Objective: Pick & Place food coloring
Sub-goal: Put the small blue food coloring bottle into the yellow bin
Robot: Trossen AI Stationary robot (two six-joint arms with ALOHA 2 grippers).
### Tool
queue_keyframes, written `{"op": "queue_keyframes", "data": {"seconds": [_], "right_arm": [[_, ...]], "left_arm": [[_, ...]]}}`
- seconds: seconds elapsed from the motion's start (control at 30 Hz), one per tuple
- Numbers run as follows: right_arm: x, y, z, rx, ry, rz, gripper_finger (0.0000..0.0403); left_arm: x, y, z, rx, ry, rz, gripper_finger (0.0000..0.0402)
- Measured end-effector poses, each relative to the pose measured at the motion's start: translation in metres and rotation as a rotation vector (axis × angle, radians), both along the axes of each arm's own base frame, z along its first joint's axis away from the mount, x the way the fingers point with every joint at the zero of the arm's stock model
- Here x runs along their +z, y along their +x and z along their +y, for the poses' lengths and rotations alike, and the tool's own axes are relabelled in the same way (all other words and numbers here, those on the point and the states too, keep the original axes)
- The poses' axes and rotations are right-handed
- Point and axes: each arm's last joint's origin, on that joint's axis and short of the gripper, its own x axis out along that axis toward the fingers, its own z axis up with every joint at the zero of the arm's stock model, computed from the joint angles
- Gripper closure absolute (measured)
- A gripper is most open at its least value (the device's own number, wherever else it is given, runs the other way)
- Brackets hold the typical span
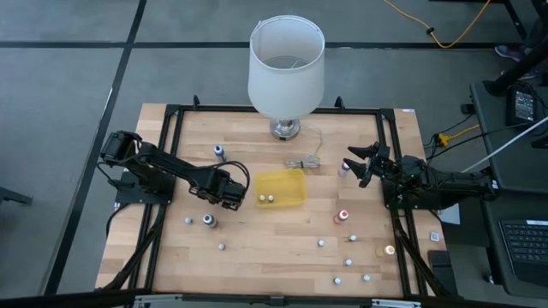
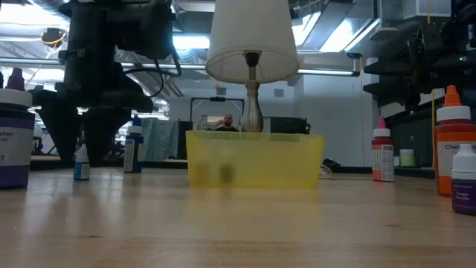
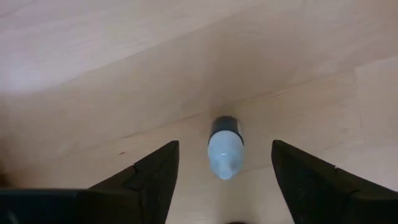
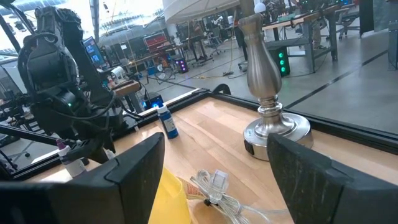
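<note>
**Surface inventory: bottles, tray, lamp**

Near edge: food coloring bottles [image 1: 342,216] scattered loose on the wooden surface [image 1: 257,248]. Middle: yellow tray [image 1: 281,188] holding two bottles. Left gripper [image 1: 229,193] just beside the tray, fingers [image 3: 149,177] wide, straddling one white-capped bottle [image 3: 224,148], seen by its wrist camera and the low camera. Right gripper [image 1: 361,162], fingers wide, empty. Far: lamp [image 1: 286,68].

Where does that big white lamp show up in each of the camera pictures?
High view: the lamp stands at the table's far edge, near the middle.
Low view: the lamp rises in the centre, behind the yellow tray.
Left wrist view: not in it.
Right wrist view: only the lamp stem, base and the shade's lower edge show.
Shared landmark: the yellow tray, just in front of the lamp.
</note>
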Motion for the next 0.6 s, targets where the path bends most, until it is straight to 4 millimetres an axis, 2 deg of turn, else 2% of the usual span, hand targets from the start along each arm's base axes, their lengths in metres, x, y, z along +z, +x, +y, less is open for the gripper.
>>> {"op": "queue_keyframes", "data": {"seconds": [0.4, 0.6], "right_arm": [[-0.0001, 0.0, 0.0, 0.0, 0.0, 0.0, 0.012], [0.0, 0.0, 0.0, 0.0, 0.0, 0.0, 0.012]], "left_arm": [[0.0, 0.0002, -0.0001, -0.015, -0.003, -0.001, 0.027], [0.0, 0.0007, -0.0002, -0.017, -0.005, -0.005, 0.0311]]}}
